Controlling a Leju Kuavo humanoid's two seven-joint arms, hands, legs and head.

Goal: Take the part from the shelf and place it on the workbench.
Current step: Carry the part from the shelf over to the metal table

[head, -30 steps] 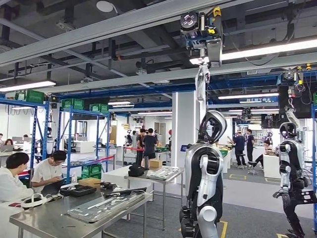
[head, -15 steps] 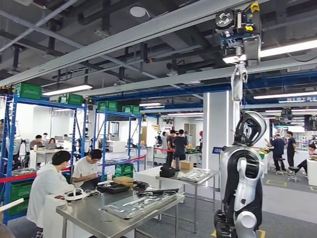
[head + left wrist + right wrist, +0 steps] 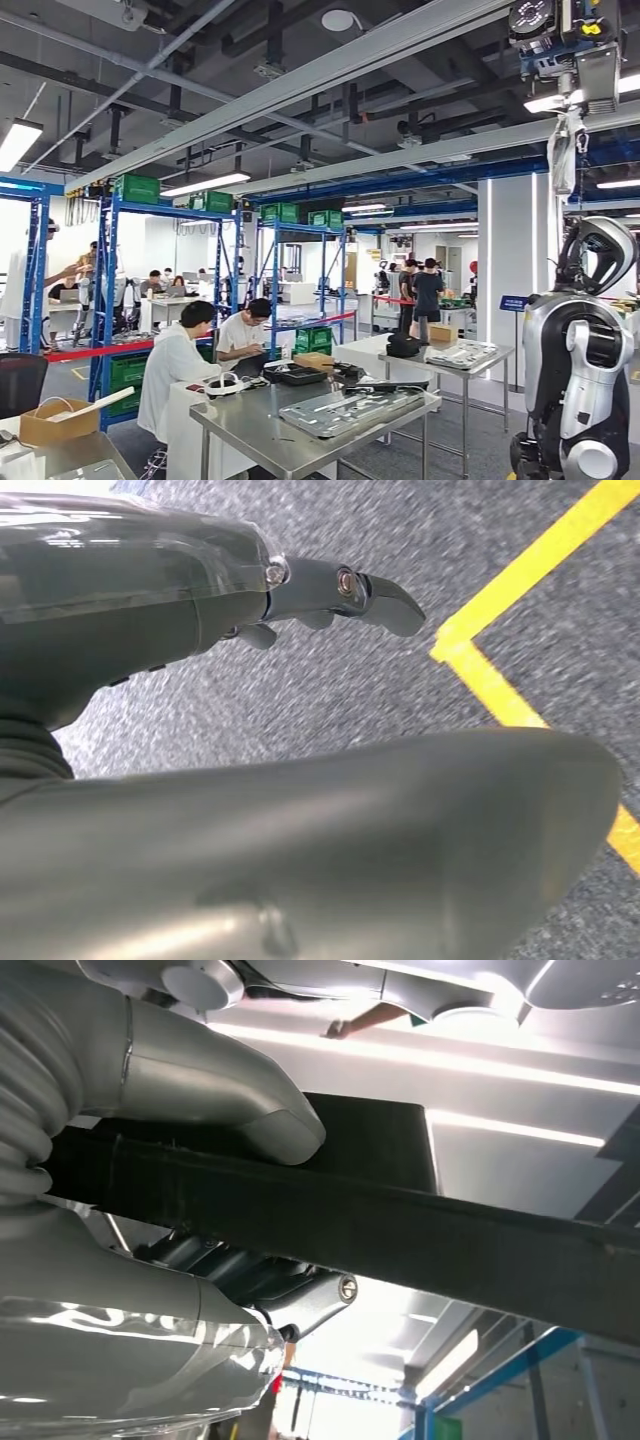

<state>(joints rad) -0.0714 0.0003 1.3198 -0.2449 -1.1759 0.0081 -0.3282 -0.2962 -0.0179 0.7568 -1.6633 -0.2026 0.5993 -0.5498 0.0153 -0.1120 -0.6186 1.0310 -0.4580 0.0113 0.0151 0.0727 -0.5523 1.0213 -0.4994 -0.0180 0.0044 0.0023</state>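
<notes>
The left hand [image 3: 249, 600] hung at the robot's side, its dark fingers [image 3: 377, 590] held together and loosely curled, holding nothing. Beneath it lay the speckled grey floor [image 3: 302, 700] and a yellow painted line [image 3: 513, 590].

Well ahead of both hands stood the long stainless-steel worktop [image 3: 249, 430], with a flat grey tray [image 3: 355, 408] lying on its far half. Two seated people in white worked at its far side. This looked like the carrying step, with the putting-down not yet begun.

The right hand [image 3: 136, 1300] pinched the task's thing, a long flat black part [image 3: 423, 1230]. Its thick grey thumb [image 3: 226, 1090] pressed one face and its dark fingers [image 3: 302, 1300] lay under the other. Most of the part reached out beyond the hand (a lopsided hold, so it would probably want to sag or twist).

To do this well, the hold should probably stay firm and the part level during the approach. The bare near end of the worktop seemed the safest spot, apart from the tray. A wide berth from the silver humanoid robot [image 3: 581, 350], off to the right of the right hand, also seemed wise.
</notes>
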